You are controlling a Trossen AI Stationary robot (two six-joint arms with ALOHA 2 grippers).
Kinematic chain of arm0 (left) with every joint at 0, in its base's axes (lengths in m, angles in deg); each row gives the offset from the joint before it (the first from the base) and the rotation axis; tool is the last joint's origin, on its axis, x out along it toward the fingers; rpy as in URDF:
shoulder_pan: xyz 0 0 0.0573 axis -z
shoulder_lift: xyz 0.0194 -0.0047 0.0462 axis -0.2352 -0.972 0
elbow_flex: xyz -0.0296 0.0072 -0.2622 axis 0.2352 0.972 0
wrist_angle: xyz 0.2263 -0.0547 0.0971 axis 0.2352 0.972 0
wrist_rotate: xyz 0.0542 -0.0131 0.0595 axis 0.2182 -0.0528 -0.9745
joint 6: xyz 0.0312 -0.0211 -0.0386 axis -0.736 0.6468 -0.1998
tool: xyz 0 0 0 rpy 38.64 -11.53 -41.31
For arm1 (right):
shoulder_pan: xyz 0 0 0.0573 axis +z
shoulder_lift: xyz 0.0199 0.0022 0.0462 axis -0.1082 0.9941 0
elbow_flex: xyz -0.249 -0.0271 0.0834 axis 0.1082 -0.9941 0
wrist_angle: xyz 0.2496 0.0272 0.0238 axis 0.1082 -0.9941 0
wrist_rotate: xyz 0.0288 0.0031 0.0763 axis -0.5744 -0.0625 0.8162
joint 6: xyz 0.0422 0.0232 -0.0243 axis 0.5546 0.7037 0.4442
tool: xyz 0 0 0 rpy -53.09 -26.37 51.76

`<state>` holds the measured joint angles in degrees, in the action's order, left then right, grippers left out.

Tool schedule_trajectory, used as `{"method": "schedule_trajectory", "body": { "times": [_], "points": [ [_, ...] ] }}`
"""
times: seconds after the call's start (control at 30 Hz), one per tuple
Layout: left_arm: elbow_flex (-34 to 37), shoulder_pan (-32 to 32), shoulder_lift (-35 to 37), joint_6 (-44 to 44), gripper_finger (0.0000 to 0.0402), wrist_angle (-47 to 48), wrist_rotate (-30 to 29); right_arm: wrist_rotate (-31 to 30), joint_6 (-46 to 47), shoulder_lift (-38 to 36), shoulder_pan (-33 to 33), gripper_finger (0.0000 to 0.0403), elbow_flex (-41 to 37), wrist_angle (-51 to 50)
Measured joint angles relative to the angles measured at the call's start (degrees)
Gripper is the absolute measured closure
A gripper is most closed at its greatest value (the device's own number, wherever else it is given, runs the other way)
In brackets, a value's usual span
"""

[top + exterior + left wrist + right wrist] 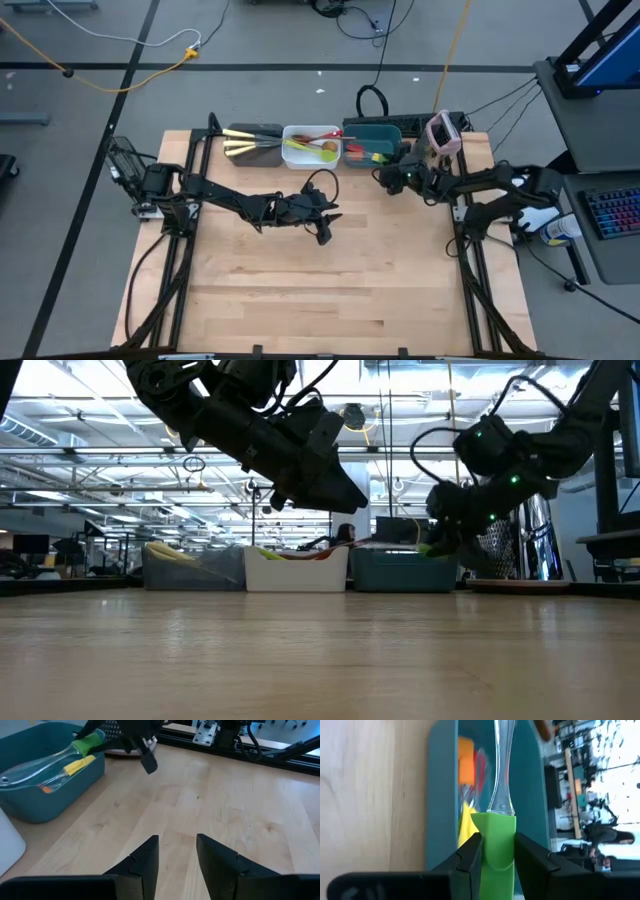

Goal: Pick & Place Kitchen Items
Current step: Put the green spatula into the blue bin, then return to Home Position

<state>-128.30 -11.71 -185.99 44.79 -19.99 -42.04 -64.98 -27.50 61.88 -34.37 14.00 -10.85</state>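
Looking down from above, we saw the right gripper [385, 176] moving at the near edge of the teal rectangular plastic tub [372, 141], its jaws clamped on the green silicone head of a clear-handled spatula [496, 832], with the clear handle reaching out over the tub. Inside that tub sat more spatulas with yellow [465, 827], orange [466, 765] and red [479, 762] heads. The left gripper [325, 232] hung over the bare wooden table [330, 300], well apart from the tubs, jaws a little apart and holding nothing. Next door, the white tub [311, 147] had red, green and wooden spoons [318, 143] in it, and the dark grey tub [253, 143] held the cream-handled knives [243, 146].
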Motion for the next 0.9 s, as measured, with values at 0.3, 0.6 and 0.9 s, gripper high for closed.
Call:
{"method": "schedule_trajectory", "body": {
  "times": [0.3, 0.6, 0.9],
  "points": [
    [0.0, 0.0, 0.0, -0.1, 0.0266, 0.0, 0.0, 0.2, -0.2, 4.2, -4.3, 0.0316, 0.1, 1.6],
    [0.0, 0.0, 0.0, -2.0, 0.0266, 0.3, 0.0, 0.2, -3.0, 4.3, -4.5, 0.0259, 0.0, 5.9],
    [0.0, 0.0, 0.0, -1.9, 0.0266, 0.3, 0.0, 0.0, -0.7, 4.3, -4.6, 0.0206, 0.0, 6.6]
  ]
}}
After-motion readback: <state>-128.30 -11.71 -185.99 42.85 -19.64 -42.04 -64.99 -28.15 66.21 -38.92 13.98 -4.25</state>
